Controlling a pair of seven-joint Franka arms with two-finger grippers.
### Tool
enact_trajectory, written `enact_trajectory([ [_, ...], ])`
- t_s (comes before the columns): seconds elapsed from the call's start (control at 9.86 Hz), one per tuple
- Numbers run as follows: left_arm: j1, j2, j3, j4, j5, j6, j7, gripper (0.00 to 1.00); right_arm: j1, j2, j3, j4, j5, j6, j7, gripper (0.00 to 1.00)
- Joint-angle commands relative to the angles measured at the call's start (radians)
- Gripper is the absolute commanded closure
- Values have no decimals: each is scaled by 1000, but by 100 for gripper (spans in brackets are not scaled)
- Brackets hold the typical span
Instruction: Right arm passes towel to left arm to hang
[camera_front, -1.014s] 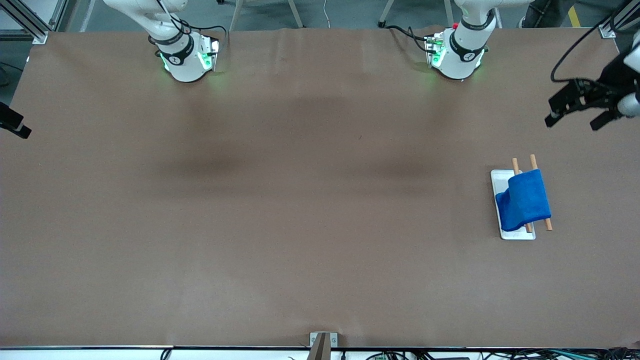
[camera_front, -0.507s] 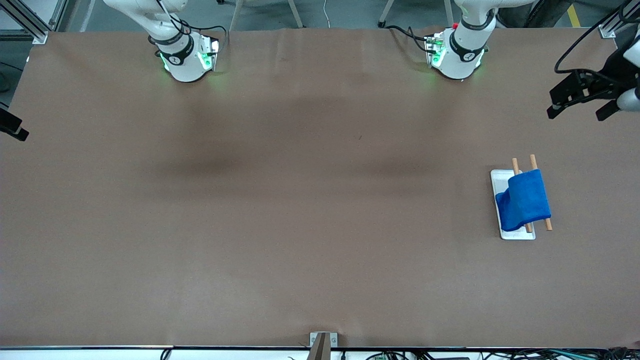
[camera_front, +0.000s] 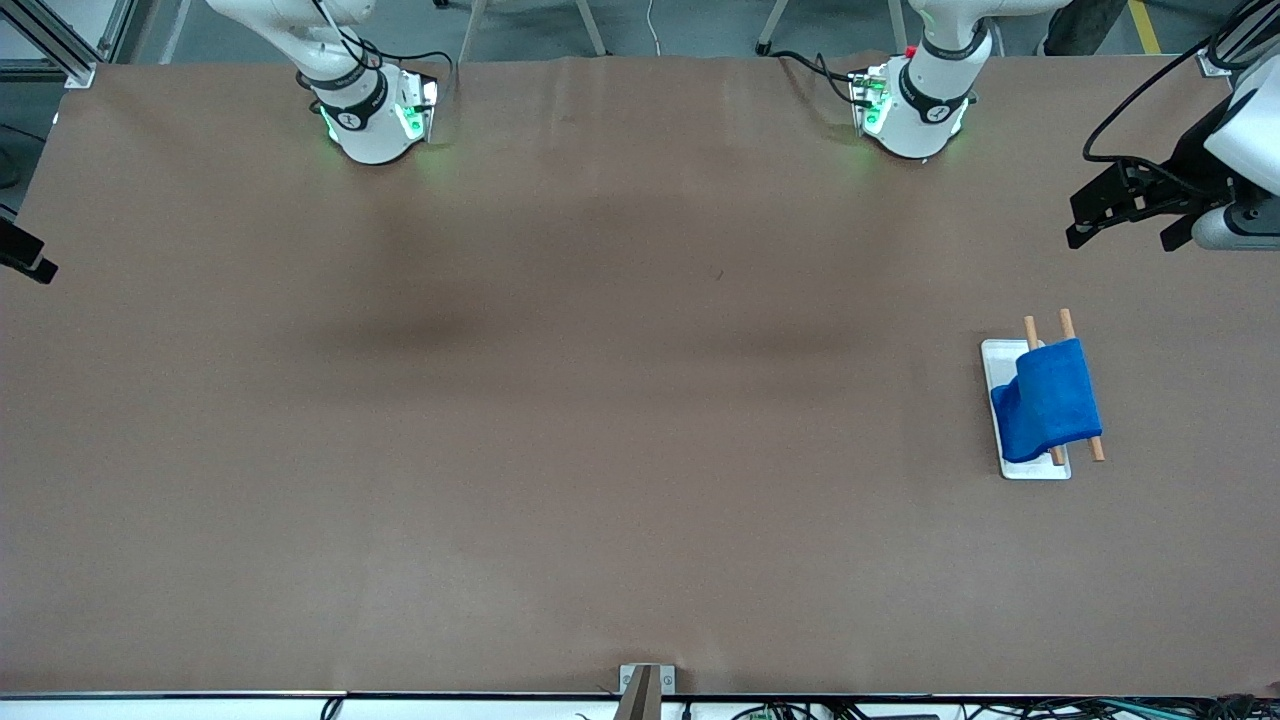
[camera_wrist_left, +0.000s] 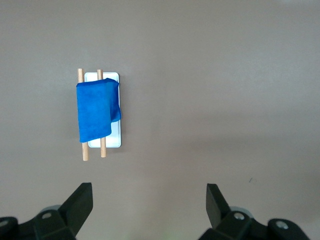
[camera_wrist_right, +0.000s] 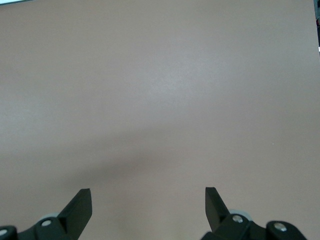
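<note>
Towel (camera_front: 1048, 400) is lying draped over two wooden rods (camera_front: 1067, 324) on a white tray (camera_front: 994, 362), in the right-middle of the front frame. Left gripper (camera_front: 1125, 232) is hanging over bare table (camera_front: 600, 400) at the upper right edge, fingers spread and holding nothing. Right gripper (camera_wrist_right: 148, 200) is waiting at the frame's left edge, fingers likewise spread over bare table.

Royal-blue towel (camera_front: 1048, 401), white tray (camera_front: 994, 362), 2 tan wooden rods (camera_front: 1067, 323), plain brown table (camera_front: 600, 400).
</note>
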Motion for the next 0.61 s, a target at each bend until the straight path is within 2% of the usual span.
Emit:
enact_trajectory([
  [0.0, -16, -16, 22, -52, 14, 10, 1, 0, -10, 0, 9, 7, -10, -6, 11, 0],
  [0.2, -40, -17, 49, -58, 17, 12, 15, 0, -10, 0, 9, 7, -10, -6, 11, 0],
  [0.51, -31, -14, 48, -56, 25, 12, 18, 0, -10, 0, 9, 7, -10, -7, 11, 0],
])
